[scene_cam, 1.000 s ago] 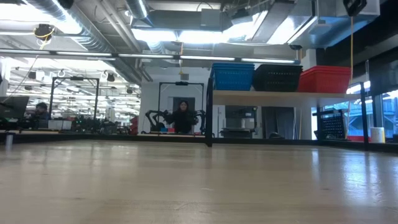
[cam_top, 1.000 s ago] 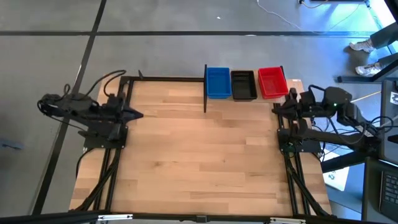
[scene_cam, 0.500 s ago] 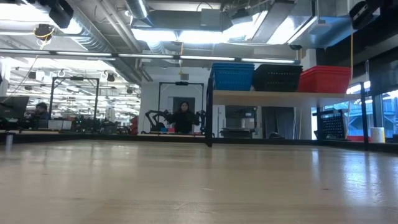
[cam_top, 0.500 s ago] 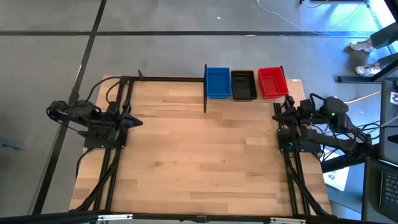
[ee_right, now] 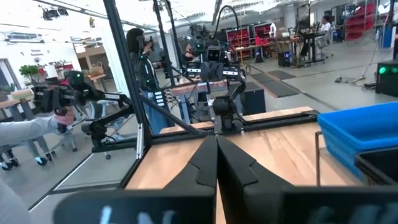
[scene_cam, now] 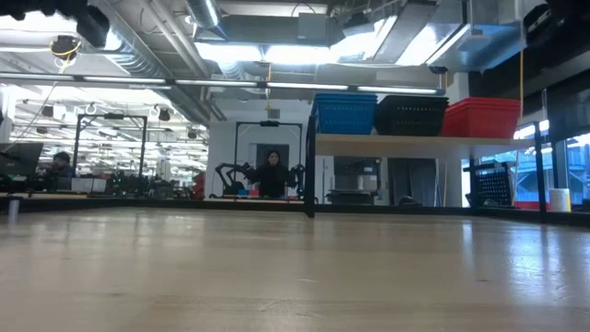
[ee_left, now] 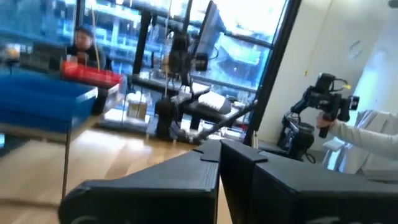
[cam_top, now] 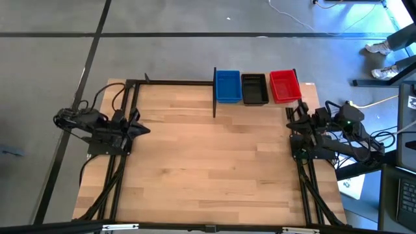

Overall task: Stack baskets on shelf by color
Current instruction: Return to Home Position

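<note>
Looking down, blue baskets (cam_top: pixel 227 86), black baskets (cam_top: pixel 254 89) and red baskets (cam_top: pixel 284 86) stand side by side, long axes crosswise to both grippers' aim; red sits near the right gripper (cam_top: pixel 290 112), all well apart from the left gripper (cam_top: pixel 143 129). Level view: mesh-walled stacks top the shelf (scene_cam: pixel 406 140). Wrist views: each gripper's fingers (ee_left: pixel 161 180) are pressed together, empty.

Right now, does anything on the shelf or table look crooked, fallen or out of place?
The red baskets are turned slightly askew. The blue baskets, black baskets and red baskets sit side by side on the shelf. The left gripper and right gripper are shut, at the sides of the table.
</note>
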Motion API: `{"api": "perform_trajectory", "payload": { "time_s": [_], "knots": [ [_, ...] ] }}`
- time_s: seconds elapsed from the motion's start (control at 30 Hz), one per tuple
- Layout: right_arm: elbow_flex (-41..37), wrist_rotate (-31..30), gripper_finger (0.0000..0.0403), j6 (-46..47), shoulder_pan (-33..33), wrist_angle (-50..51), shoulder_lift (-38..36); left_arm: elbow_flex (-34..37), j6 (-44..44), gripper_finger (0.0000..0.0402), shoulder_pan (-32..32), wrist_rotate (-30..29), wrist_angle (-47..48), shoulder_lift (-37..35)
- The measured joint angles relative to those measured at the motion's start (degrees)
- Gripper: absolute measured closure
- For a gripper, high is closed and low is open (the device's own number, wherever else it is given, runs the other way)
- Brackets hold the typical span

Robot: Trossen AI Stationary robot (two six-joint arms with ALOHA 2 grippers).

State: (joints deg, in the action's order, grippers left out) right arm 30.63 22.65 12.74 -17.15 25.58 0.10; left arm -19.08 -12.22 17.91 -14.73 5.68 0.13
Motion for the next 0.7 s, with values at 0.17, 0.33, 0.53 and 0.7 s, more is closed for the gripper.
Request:
{"api": "perform_trajectory", "payload": {
  "time_s": [0.17,0.33,0.53,0.7],
  "knots": [
    [-1.10,0.02,0.0403,-3.05,0.00,-2.78,0.00,1.55,3.84,0.0402,0.00,-0.90,-4.44,-0.02],
    [-6.60,0.15,0.0403,-4.24,0.00,-8.09,0.02,6.28,6.45,0.0401,0.00,-1.30,-12.49,-0.02],
    [-15.74,3.38,0.0403,-4.43,-0.02,-19.36,0.02,15.18,6.35,0.0401,0.00,-2.33,-23.34,-0.01],
    [-20.27,3.52,0.0403,-7.70,-0.02,-22.82,0.02,18.61,5.11,0.0401,0.00,-2.95,-25.54,0.01]
  ]
}}
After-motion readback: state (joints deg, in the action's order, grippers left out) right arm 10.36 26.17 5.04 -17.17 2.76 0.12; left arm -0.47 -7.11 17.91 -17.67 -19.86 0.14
